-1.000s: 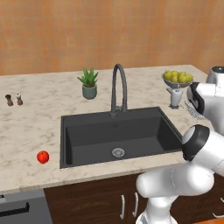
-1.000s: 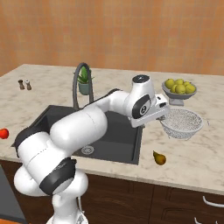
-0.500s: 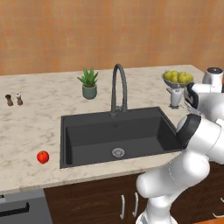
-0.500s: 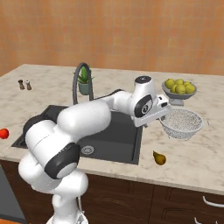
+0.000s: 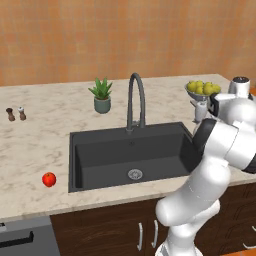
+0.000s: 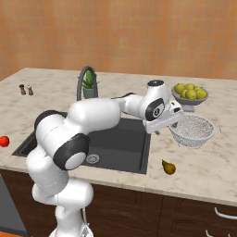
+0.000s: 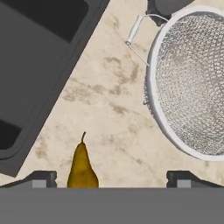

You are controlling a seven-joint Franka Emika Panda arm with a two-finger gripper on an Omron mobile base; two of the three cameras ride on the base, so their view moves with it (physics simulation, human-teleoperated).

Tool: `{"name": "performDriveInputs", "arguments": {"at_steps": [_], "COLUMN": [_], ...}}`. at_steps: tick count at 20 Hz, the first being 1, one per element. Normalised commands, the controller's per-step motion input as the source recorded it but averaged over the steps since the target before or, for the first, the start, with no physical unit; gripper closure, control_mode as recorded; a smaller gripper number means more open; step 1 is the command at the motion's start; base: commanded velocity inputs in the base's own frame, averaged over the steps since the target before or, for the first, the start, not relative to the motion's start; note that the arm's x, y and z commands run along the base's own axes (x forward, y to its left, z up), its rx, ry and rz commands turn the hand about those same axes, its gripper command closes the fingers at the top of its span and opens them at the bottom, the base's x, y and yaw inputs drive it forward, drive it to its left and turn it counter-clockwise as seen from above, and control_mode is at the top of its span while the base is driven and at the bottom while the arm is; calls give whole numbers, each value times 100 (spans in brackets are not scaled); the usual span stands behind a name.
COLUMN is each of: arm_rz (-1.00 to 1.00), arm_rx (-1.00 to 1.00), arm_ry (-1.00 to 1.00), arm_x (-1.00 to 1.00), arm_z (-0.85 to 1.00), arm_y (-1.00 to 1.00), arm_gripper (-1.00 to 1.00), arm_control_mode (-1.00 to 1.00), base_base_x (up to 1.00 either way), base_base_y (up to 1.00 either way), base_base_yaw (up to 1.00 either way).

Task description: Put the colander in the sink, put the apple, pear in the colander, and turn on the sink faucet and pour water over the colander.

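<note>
My hand (image 6: pixel 159 130) hangs wide open and empty just beside the colander (image 6: pixel 192 131) on the table (image 6: pixel 203 162), and a careless descent could clip its rim or knock the nearby pear (image 6: pixel 168 167) away.

Wall (image 5: pixel 125 35): finished in mottled orange-brown, seen behind the counter.
Countertop (image 5: pixel 45 127): made of beige marbled stone, run the full width.
Cabinets (image 5: pixel 105 232): dark brown wood, fitted with slim metal handles (image 5: pixel 139 236).
Light: spread evenly and softly.
</note>
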Motion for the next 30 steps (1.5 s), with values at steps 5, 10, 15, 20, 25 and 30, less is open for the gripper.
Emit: {"name": "performDriveInputs", "arguments": {"at_steps": [5, 10, 15, 20, 25, 30], "arm_rz": [0, 0, 0, 0, 0, 0], "arm_rx": [0, 0, 0, 0, 0, 0], "arm_ry": [1, 2, 0, 0, 0, 0], "arm_x": [21, 25, 26, 17, 22, 22], "arm_z": [-18, -23, -21, -13, -9, -14], "arm_y": [-8, -7, -8, -18, -17, -12], "arm_gripper": [-100, -100, -100, -100, -100, -100], "arm_control_mode": [-100, -100, -100, -100, -100, -100], "base_base_x": [0, 0, 0, 0, 0, 0], "base_base_y": [0, 0, 0, 0, 0, 0], "base_base_yaw": [0, 0, 0, 0, 0, 0]}}
